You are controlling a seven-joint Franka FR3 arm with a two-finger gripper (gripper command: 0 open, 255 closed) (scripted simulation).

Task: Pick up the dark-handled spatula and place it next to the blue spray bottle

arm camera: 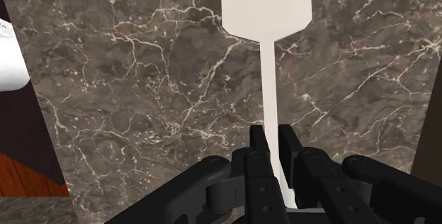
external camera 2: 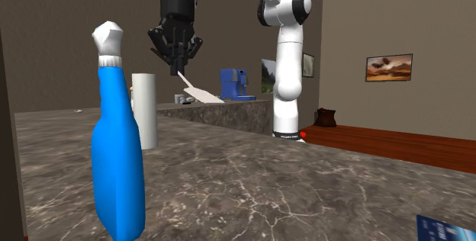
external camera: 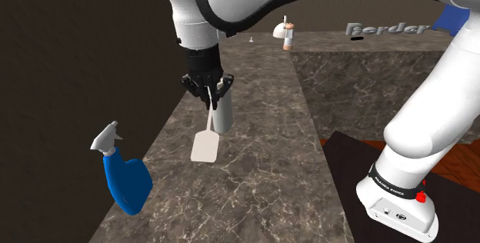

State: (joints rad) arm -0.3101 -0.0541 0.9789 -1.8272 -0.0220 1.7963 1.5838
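My black gripper (external camera: 209, 90) hangs above the dark marble counter (external camera: 254, 180), shut on the thin stem of a white spatula (external camera: 205, 143) whose flat blade points down, clear of the surface. In the wrist view the fingers (arm camera: 259, 148) clasp the stem of the spatula (arm camera: 268, 17), with its blade stretching away over the marble. From the second exterior view the gripper (external camera 2: 177, 62) holds the spatula (external camera 2: 197, 91) slanted. The blue spray bottle (external camera: 127, 176) with a white trigger head stands near the counter's edge, toward the shoulder view's lower left of the blade. It is large in the foreground as the bottle (external camera 2: 116, 155) elsewhere.
A white cylinder (external camera: 221, 114) stands upright on the counter just behind the gripper, also seen as the cylinder (external camera 2: 144, 110). A small bottle (external camera: 288, 35) sits at the far end. The counter drops off along the shoulder view's left edge. The robot stand (external camera: 400, 203) is at lower right.
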